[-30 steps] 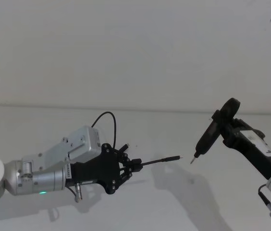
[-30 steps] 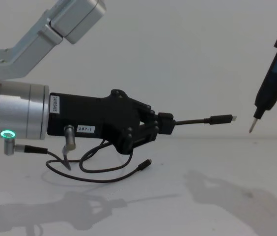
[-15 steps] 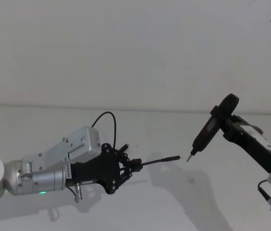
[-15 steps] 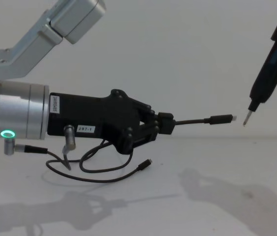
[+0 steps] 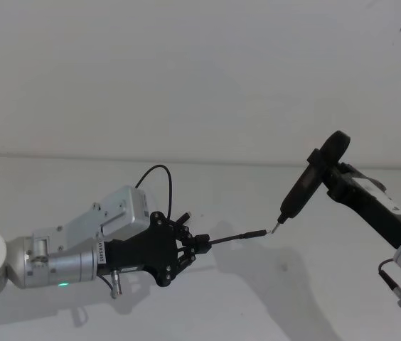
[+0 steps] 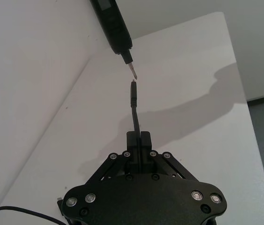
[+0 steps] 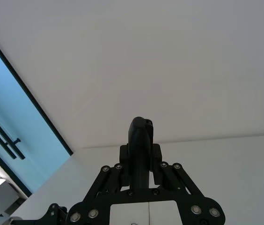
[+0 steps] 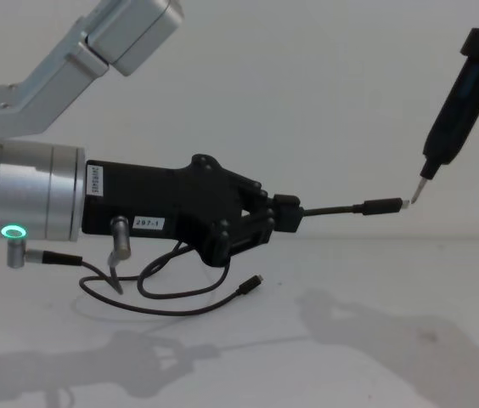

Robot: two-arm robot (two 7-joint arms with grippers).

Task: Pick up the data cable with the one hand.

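A: Why is the data cable [image 8: 341, 209] held out level like that?

B: The left tool [image 8: 284, 213] is clamped just behind one plug, so the metal tip sticks forward, probably to present it; the rest trails down onto the table [image 8: 375, 340].

A: And the other arm?

B: The right tool [image 7: 141, 176] is closed on a pen-like tool [image 8: 452, 127], angled down, its tip just at the plug.
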